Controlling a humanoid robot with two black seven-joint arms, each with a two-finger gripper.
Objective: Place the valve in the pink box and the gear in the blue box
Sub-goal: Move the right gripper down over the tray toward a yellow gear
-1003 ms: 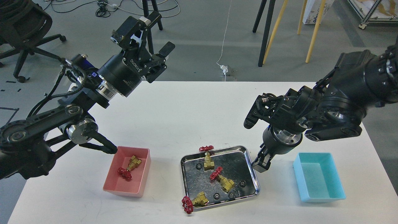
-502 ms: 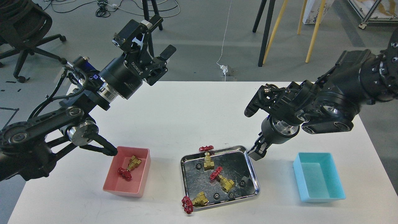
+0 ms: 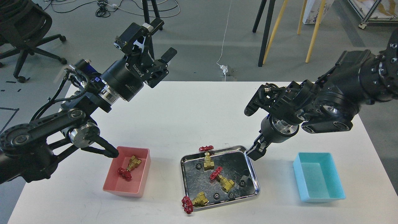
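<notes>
One valve lies in the pink box at the front left. Three more valves are at the metal tray: one at its back rim, one in the middle, one over its front left rim. Several black gears lie in the tray, such as one and another. The blue box at the right is empty. My left gripper is open and empty, high above the table's back left. My right gripper points down just above the tray's back right corner; its fingers are dark and small.
The white table's back edge lies behind both arms. My left elbow hangs just behind the pink box. An office chair and stand legs are on the floor beyond the table.
My right gripper has moved left, from beside the tray's right rim to above its back right corner. My left gripper has shifted slightly down.
</notes>
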